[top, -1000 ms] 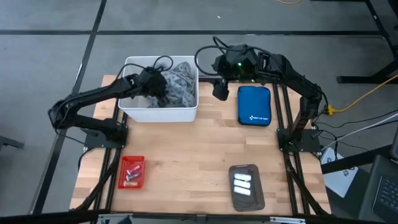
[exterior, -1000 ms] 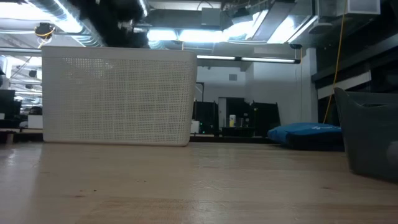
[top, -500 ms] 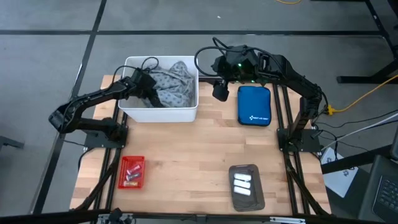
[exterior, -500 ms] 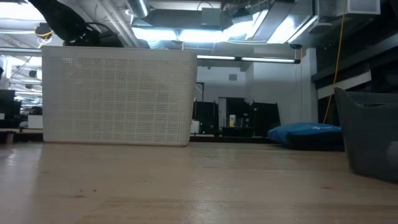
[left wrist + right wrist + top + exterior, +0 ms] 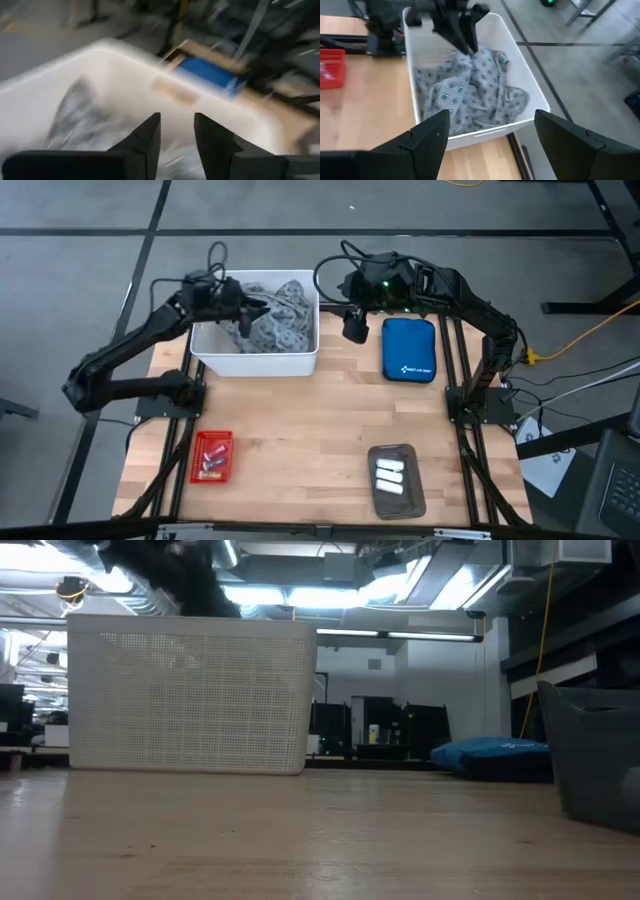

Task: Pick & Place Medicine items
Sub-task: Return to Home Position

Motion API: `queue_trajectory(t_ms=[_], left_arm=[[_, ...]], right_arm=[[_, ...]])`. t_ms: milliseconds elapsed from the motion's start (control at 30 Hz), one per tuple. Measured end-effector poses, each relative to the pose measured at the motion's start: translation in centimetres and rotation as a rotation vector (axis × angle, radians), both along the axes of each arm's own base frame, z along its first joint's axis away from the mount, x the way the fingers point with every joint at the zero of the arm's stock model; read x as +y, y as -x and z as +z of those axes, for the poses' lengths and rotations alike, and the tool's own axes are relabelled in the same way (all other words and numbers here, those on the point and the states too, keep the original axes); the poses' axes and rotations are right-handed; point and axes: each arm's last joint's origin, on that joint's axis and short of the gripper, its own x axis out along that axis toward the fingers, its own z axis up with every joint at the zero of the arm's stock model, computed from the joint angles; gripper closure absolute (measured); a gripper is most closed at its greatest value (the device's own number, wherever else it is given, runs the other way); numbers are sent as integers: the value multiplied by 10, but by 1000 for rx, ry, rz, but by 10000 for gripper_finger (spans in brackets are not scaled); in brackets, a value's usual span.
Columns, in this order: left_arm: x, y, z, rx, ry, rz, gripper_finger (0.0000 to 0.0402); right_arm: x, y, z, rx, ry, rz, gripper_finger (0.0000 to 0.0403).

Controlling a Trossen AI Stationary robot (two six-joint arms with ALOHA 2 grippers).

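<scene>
- Left gripper (image 5: 258,308): I am logging it hovering over the white bin (image 5: 255,362), above the grey patterned cloth (image 5: 285,315). Its fingers (image 5: 146,142) are standing slightly apart, clasping nothing.
- Right gripper (image 5: 354,328): I am logging it waiting by the desk's (image 5: 300,420) back edge, between the bin and the blue zipped pouch (image 5: 409,348). Its fingers are spread wide and empty.
- Medicine items (image 5: 211,460): I am counting several small ones lying in the red mesh basket (image 5: 194,452), near the desk's front left corner.
- White packets (image 5: 389,474): I am noting them lying in the grey tray (image 5: 398,505), by the front edge, right of centre.
- Cloth: I am seeing it lying bunched inside the bin, at the back edge, left of centre.
</scene>
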Motion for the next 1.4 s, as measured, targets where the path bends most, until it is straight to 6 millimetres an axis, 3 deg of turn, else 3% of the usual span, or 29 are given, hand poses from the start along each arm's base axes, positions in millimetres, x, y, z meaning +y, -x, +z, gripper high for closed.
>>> queue_trajectory(t_ms=[233, 367, 500, 667, 733, 900, 1067, 1267, 1400], left_arm=[[-49, 10, 50, -251, -91, -215, 288], [-78, 16, 63, -348, -125, -365, 288], [-100, 24, 77, -482, -118, -517, 288], [-112, 35, 85, -556, -151, -579, 288], [-114, 36, 85, -569, -101, -592, 288], [-118, 32, 81, -536, 42, -643, 286], [-123, 25, 67, -451, -29, -771, 286], [-127, 15, 36, -430, -22, -823, 286], [-129, 14, 21, -450, -7, -836, 286]], right_arm=[[9, -2, 0, -19, -117, 175, 111], [31, -3, -1, -14, -227, 353, 111], [62, -2, -3, 25, -219, 604, 111], [78, 9, -14, 180, -277, 607, 111], [86, 10, -14, 183, -298, 690, 111], [102, 17, -8, 97, -357, 1090, 111], [98, 33, -15, 14, -447, 1362, 111], [79, 66, -51, -76, -530, 1469, 111], [68, 82, -84, -129, -549, 1340, 111]])
